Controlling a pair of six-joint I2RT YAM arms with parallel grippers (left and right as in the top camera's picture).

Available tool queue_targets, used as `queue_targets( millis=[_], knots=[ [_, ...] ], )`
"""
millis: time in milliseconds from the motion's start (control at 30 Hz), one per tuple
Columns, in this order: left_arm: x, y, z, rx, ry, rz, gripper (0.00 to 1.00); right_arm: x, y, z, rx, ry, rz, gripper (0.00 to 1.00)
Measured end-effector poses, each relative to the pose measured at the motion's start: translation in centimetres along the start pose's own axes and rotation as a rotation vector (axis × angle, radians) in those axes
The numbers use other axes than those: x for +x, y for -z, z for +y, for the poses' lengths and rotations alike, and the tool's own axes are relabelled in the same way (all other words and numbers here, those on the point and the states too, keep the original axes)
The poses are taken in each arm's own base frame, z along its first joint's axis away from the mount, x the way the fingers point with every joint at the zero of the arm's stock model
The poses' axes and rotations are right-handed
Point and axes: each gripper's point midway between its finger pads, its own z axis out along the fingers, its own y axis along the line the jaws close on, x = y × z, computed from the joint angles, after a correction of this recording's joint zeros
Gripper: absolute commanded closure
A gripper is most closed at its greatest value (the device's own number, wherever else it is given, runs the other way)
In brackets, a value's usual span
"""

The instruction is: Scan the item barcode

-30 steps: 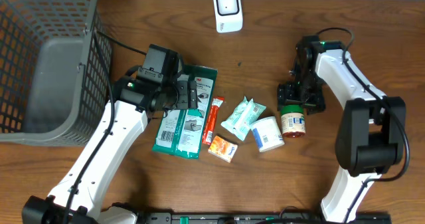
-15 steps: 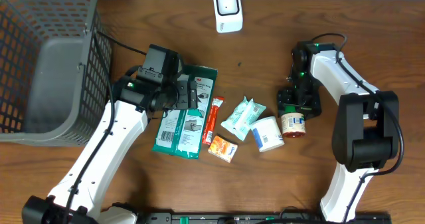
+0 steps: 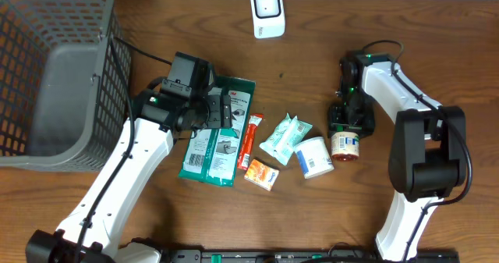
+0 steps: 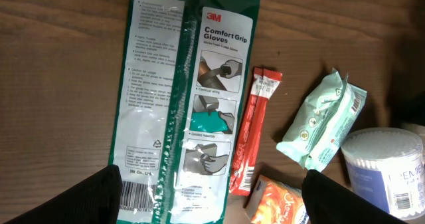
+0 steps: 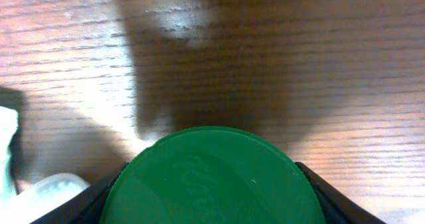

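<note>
The wooden table (image 3: 327, 52) bears — basket (image 3: 31, 29), scanner (image 3: 267, 11), glove pack (image 3: 214, 150), sachet (image 3: 250, 142), wipes (image 3: 284, 138), tub (image 3: 314, 156), packet (image 3: 262, 174), jar (image 3: 344, 146).

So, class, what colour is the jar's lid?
The lid is green, clearest in the right wrist view.

Clutter on my wooden table (image 3: 312, 224), noted from above.

I logged a grey mesh basket (image 3: 74, 99) at the far left edge. A green glove packet (image 4: 179, 98) lay flat near the middle, printed side up, with a red stick sachet (image 4: 253, 141) just beside its right edge and roughly parallel to it. Right of the sachet lay a pale green soft pack (image 3: 284, 138), tilted, and a white round tub (image 3: 313, 157) just beside that. A small orange packet (image 3: 262, 174) sat near the sachet's lower end.
</note>
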Motion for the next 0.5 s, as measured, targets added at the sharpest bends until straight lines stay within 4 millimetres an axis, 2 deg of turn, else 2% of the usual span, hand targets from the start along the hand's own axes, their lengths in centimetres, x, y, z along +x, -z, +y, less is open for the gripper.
queue_targets(
  millis=[100,167,333,367,500],
  knots=[
    [0.0,0.0,0.0,0.0,0.0,0.0,0.16,-0.5,1.0,0.2,-0.003,0.001,-0.017,0.47],
    [0.0,0.0,0.0,0.0,0.0,0.001,0.16,-0.8,1.3,0.2,-0.005,0.001,-0.026,0.55],
    [0.2,0.0,0.1,-0.003,0.001,0.007,0.16,-1.6,2.7,0.5,-0.012,0.007,-0.056,0.55],
    [0.2,0.0,0.1,-0.003,0.001,0.007,0.16,-2.0,3.2,0.6,-0.015,0.01,-0.075,0.55],
    [0.2,0.0,0.1,-0.003,0.001,0.007,0.16,-4.0,5.3,1.2,-0.032,0.025,-0.157,0.66]
  ],
)
